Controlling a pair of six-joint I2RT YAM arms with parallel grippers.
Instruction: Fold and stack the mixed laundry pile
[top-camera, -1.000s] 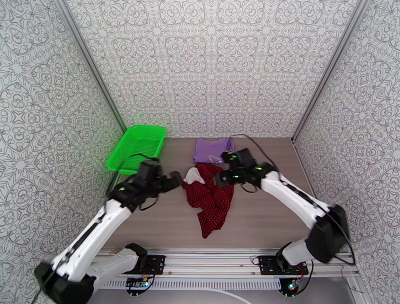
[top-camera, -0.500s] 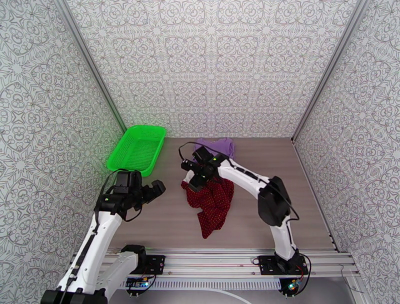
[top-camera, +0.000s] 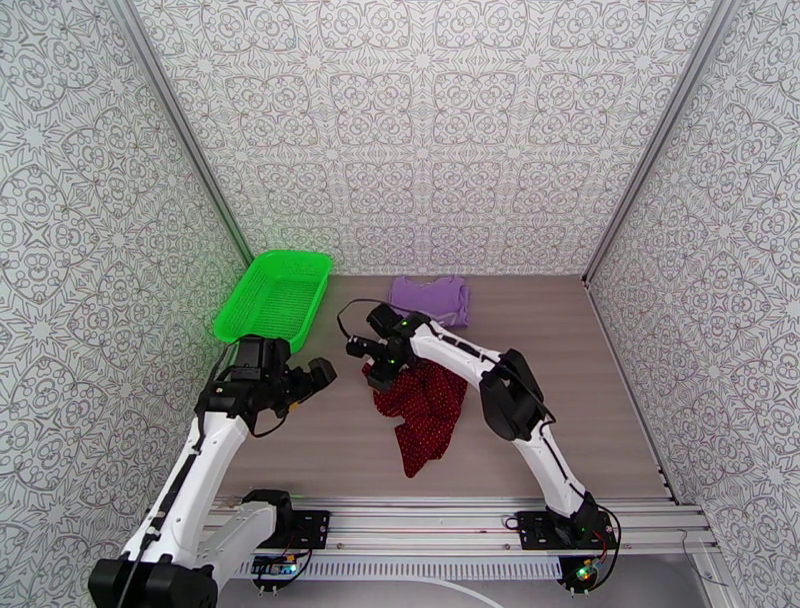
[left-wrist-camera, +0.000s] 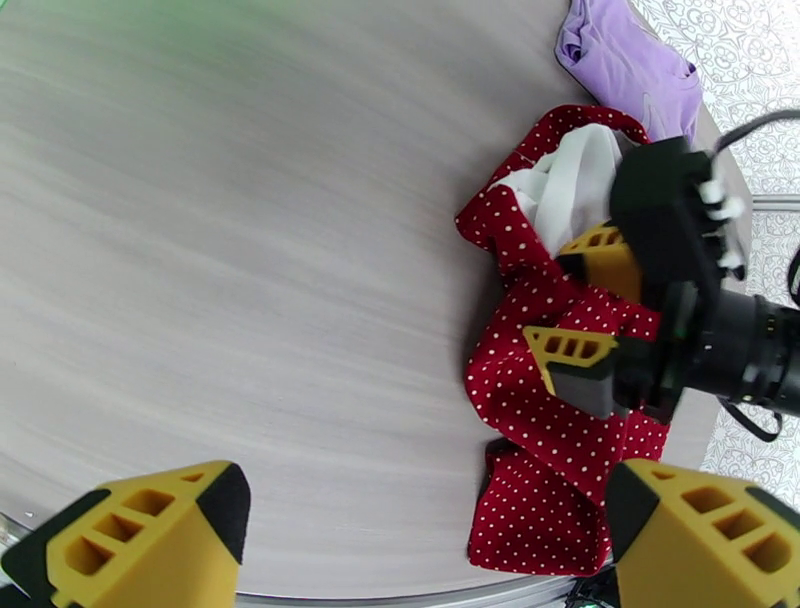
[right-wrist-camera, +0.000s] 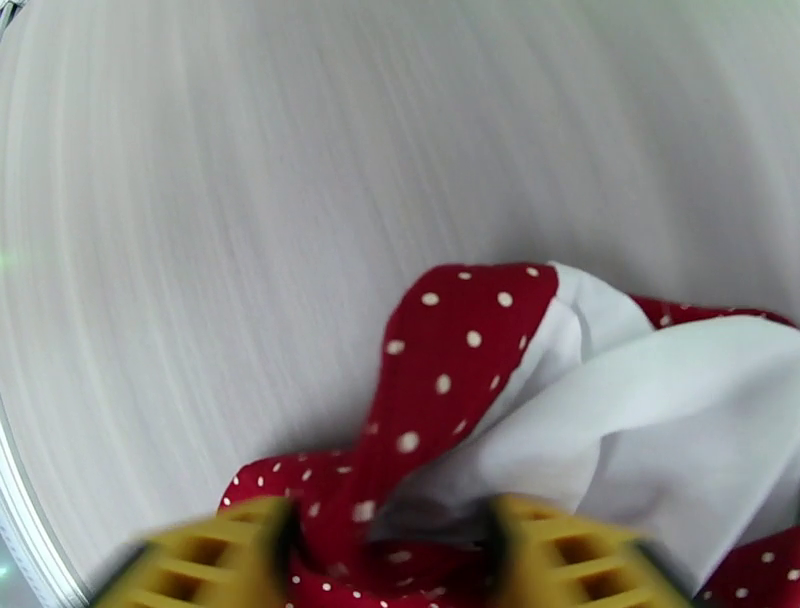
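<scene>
**mo:** So the dotted red garment (top-camera: 425, 400) is a crumpled heap on the table (top-camera: 560, 400), off to the robot's right of the green basket (top-camera: 278, 295) and a bit nearer the robot than it. It hasn't budged in the last second. The lavender T-shirt (top-camera: 432, 297) sits on that same side of the basket, level with it by the back wall, and looks folded-ish to me, though it's small in the shot. What did change?

**jex:** The right gripper (top-camera: 372, 358). A second ago it was hanging over the side of the heap away from the basket, half covering the T-shirt. It has swung across and is now down on the garment's corner nearest the basket, right where the white lining (right-wrist-camera: 680, 400) pokes out.

**mo:** Got hold of it?

**jex:** Honestly can't tell. Its jaws have come in a good way, and in the wrist view there's a bunch of red cloth and lining between them. That shot is smeared though, so pinched or just closing, no idea.

**mo:** And the other one?

**jex:** The left gripper (top-camera: 312, 380) has backed off toward the basket's near corner. It's spread wide, nothing in it, clear of the cloth.

**mo:** My read: T-shirt's dealt with, the red one is next, and this is the grab to pull it out flat. No fold on it yet, no stack either.
</scene>
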